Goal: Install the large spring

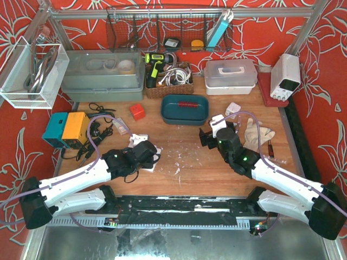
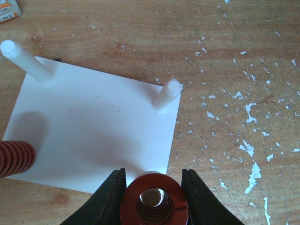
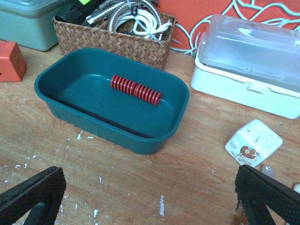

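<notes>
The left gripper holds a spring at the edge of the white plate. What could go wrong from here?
1. The spring, if tilted, may jam on the white post seen inside it.
2. Nothing visibly fixes the plate, so a push from the left gripper might slide it.

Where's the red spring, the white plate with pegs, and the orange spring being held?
Red coil spring (image 3: 136, 90): right wrist view, middle coils.
Flat white plastic plate (image 2: 93, 126): left wrist view, bare centre.
Held orange coil spring (image 2: 154, 181): left wrist view, top ring.
</notes>
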You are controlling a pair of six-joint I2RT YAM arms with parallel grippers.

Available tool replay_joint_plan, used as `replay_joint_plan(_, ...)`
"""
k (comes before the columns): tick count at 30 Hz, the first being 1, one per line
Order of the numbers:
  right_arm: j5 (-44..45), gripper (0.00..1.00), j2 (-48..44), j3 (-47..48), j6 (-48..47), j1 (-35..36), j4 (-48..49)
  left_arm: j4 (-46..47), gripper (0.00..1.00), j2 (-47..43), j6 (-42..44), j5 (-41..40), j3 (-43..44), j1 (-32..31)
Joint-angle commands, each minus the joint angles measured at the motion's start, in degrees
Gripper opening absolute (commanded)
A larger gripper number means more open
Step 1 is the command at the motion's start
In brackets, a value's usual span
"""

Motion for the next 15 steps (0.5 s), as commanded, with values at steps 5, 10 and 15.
replay_joint_plan(5,-0.26,0.99,-1.0,-1.09,0.47,-0.81,1.11,-0.48,0.22,0.54,-0.57,-2.39,-0.14,-0.3)
replay_joint_plan(10,-0.37,0.99,-0.9,-1.13,0.46,-0.99,1.11,-0.5,0.3,0.92,-0.57,-2.33,-0.09,-0.31)
replay_joint_plan(15,-0.39,0.99,-0.98,-1.22,0.56,-1.13,1.07,-0.45,0.32,0.92,-0.66,-2.03,0.02,-0.31)
